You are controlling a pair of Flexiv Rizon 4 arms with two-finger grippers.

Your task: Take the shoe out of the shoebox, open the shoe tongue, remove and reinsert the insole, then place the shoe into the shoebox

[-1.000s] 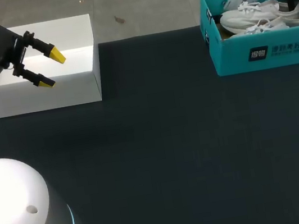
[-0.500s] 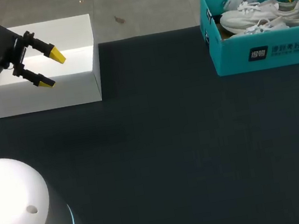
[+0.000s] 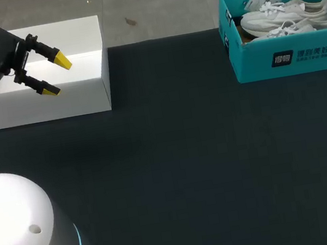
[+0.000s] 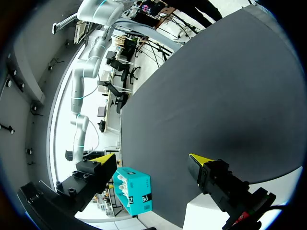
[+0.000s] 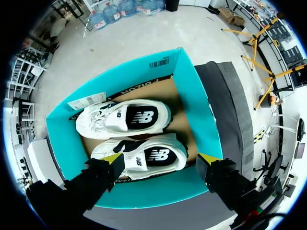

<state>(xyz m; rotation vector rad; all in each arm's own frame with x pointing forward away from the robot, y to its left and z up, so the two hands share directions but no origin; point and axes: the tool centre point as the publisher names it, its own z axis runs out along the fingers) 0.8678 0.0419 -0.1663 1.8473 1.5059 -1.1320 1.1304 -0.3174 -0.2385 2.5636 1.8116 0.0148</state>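
2 white shoes [image 3: 283, 16] in teal shoebox [image 3: 290, 57] at 2 o'clock, right gripper [image 5: 160, 159] spread above; left gripper [image 3: 58, 76] spread at 10 o'clock.

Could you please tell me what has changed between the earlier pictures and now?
The right hand has moved toward the head view's top right corner, so less of it shows over the shoebox. It is open and holds nothing. The left hand stays open over the white box, and both shoes remain in the shoebox.
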